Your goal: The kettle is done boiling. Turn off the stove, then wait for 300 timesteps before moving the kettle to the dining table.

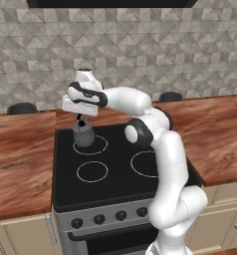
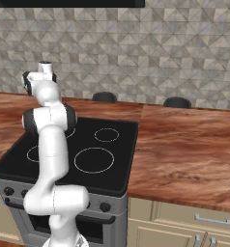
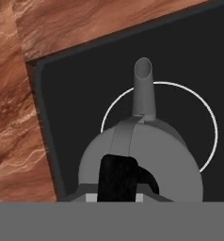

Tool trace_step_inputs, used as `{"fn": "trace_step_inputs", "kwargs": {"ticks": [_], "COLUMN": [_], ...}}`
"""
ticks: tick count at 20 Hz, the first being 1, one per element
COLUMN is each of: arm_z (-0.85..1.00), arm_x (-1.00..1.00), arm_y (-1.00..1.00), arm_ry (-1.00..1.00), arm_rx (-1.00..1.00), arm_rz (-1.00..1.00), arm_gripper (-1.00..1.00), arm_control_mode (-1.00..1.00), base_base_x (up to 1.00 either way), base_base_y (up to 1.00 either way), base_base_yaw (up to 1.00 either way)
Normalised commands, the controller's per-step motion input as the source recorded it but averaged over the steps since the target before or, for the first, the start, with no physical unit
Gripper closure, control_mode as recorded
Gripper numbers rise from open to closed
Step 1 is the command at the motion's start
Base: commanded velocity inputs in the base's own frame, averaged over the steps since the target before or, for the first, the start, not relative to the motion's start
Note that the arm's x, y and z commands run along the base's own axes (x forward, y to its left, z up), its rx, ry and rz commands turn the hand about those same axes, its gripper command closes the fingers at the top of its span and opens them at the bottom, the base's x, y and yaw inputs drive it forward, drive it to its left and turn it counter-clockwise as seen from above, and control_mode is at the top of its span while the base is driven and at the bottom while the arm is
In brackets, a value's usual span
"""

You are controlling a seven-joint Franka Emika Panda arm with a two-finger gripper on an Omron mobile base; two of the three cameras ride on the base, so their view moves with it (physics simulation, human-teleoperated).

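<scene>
We are observing the kettle [image 1: 83, 134] sitting on the rear-left burner [image 1: 90, 144] of the stove [image 1: 115, 184], and the gripper [image 1: 81, 119] is hanging directly above it, at the black handle [image 3: 118, 176]. In the hand view we are looking straight down on the lid, with the spout [image 3: 143, 89] pointing away over the white burner ring. We cannot tell whether the fingers are spread or pinching the handle; the fingertips are not resolving against the dark handle in any view.

Risks we are noting:

- The handle is thin and arched. If the grasp is off-centre, we are expecting the kettle to swing or tip, spout first, on lifting.
- The front knobs [image 1: 121, 215] are too small for us to read their position, so we are unable to confirm that the burner is off. Lifting before that, or before the waiting period ends, would breach the task order.
- The kettle is standing near the wood-grain counter [image 1: 21, 159] at the cooktop's left edge; a dragged rather than lifted kettle could catch on that edge.
- The arm is reaching far across its own body, so the carry may be awkward.
</scene>
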Motion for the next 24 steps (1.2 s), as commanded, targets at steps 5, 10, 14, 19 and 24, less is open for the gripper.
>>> {"fn": "trace_step_inputs", "kwargs": {"ticks": [5, 10, 14, 19, 24], "arm_z": [0.35, 0.22, 0.24, 0.27, 0.22], "arm_x": [-0.35, -0.59, -0.71, -0.76, -0.77], "arm_y": [-0.15, -0.32, -0.33, -0.30, -0.32], "arm_ry": [0.00, 0.00, 0.00, 0.00, 0.00], "arm_rx": [0.00, 0.00, 0.02, 0.04, 0.04], "arm_rz": [-0.07, -0.07, -0.08, -0.09, -0.09], "arm_gripper": [1.00, 1.00, 1.00, 1.00, 1.00], "arm_control_mode": [-1.00, -1.00, -1.00, -1.00, -1.00], "base_base_x": [0.00, 0.00, 0.00, 0.00, 0.00], "base_base_y": [0.00, 0.00, 0.00, 0.00, 0.00], "base_base_yaw": [0.00, 0.00, 0.00, 0.00, 0.00]}}
